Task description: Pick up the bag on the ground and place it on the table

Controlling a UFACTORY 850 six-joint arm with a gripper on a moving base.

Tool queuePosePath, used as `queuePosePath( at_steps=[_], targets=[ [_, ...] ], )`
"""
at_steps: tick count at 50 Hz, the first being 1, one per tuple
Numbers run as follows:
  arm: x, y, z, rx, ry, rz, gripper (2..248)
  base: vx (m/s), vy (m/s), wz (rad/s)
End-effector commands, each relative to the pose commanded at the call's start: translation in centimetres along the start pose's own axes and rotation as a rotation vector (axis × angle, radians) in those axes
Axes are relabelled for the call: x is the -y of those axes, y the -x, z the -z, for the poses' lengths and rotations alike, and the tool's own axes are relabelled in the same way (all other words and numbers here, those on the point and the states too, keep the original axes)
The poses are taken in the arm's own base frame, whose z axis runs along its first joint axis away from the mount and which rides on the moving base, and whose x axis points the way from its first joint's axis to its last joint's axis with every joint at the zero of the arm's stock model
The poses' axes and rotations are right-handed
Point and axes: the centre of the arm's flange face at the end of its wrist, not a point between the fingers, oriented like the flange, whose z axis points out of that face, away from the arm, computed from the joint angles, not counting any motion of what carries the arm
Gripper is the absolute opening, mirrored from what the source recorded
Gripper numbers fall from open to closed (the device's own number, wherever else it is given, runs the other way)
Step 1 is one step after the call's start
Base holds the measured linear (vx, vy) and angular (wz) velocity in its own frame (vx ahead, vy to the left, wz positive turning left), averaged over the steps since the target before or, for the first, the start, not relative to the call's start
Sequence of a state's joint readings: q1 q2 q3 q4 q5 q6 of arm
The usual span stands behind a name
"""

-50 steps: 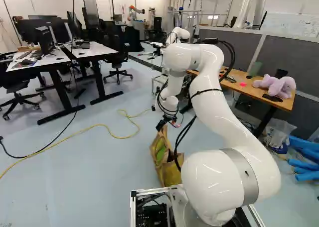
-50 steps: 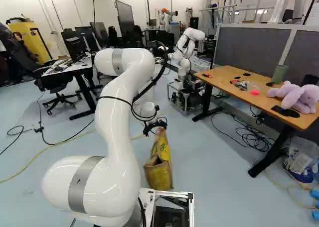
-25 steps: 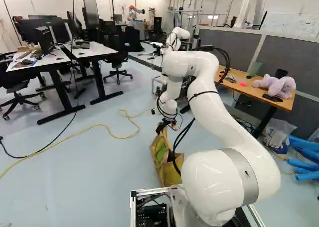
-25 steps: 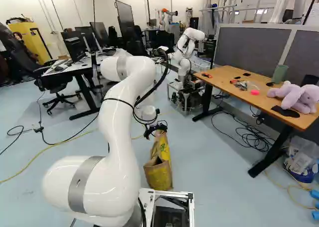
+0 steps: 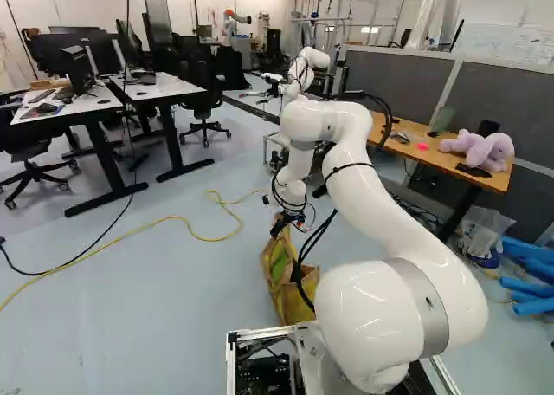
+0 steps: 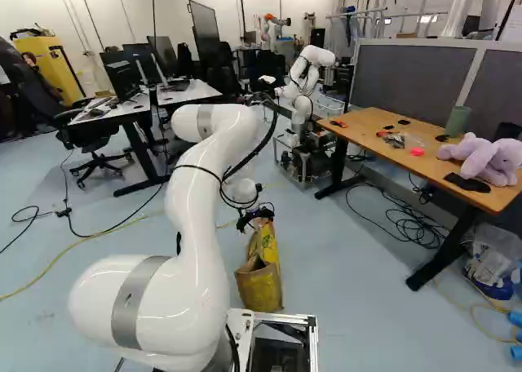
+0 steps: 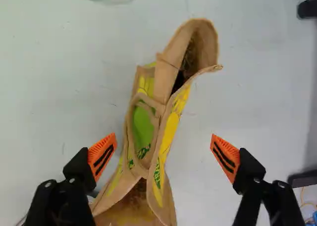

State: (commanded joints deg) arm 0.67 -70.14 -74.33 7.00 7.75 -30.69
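The tool [image 6: 255, 218] stands wide open over the bag [image 7: 169, 129] on the floor [image 7: 257, 97], 1 finger near its edge, more room beside the other; the bench [image 6: 367, 124] stands well apart.

- And it's one tan bag [image 7: 168, 132]!
- One gripper [image 6: 255, 216], carrying two orange pads [image 7: 103, 155]!
- One wooden tabletop [image 6: 367, 126], plus two white desks [image 5: 160, 85], that's three!
- One white arm [image 6: 194, 217] and another robot [image 6: 307, 74], a pair!
- One plush toy [image 6: 477, 156]!
- One green cup [image 6: 457, 121]!
- Two grey partition panels [image 6: 412, 72]!
- And one yellow cabinet [image 6: 50, 62]!
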Motion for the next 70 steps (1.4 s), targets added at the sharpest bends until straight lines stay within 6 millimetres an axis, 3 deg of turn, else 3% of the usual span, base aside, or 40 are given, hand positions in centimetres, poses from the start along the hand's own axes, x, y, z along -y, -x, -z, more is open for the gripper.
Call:
queuePosePath(
  at_steps=[70],
  targets=[
    [0.8, 1.5, -10.4, 0.031, -0.014, 0.001, 247, 0.0, 0.0, 0.0]
  ],
)
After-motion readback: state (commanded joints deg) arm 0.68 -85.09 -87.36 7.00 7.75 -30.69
